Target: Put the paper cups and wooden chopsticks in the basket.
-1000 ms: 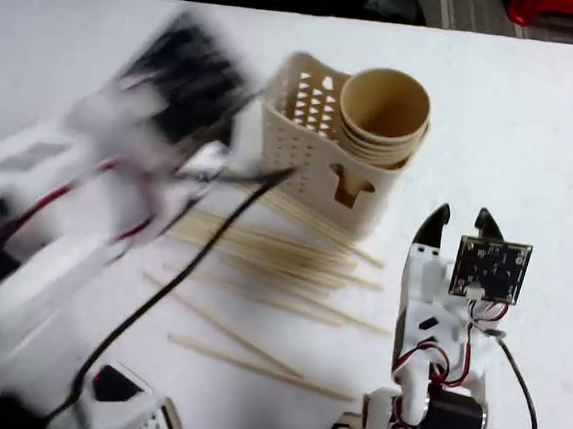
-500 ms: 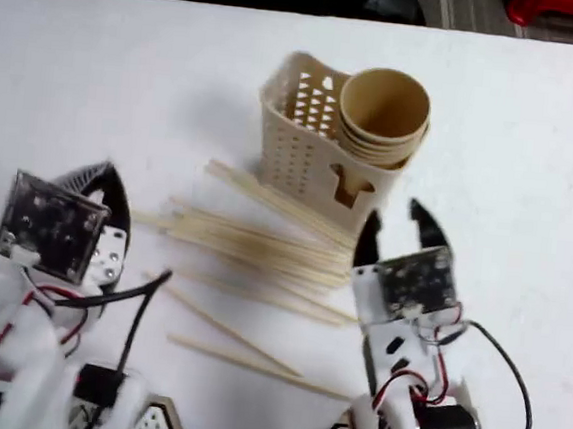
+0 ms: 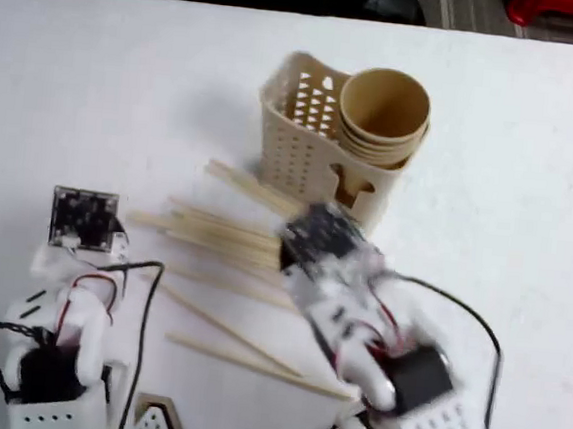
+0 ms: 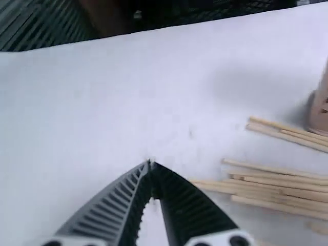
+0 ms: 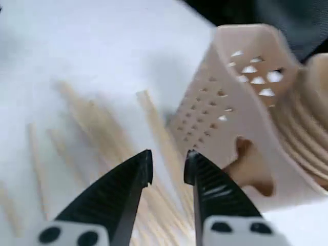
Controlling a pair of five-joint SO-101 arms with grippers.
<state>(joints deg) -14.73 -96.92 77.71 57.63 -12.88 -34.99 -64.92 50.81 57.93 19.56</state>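
While the right gripper [image 5: 168, 166] hovers slightly parted over the pale wooden chopsticks [image 3: 219, 237], it should straddle one stick squarely before closing.

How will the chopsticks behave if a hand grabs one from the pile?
The chopsticks look thin, straight and stiff, so probably light and unbending. They lie flat on the table, overlapping, so a pinch may catch several or nudge neighbours aside. Being slim, one could slip or pivot in the right hand.
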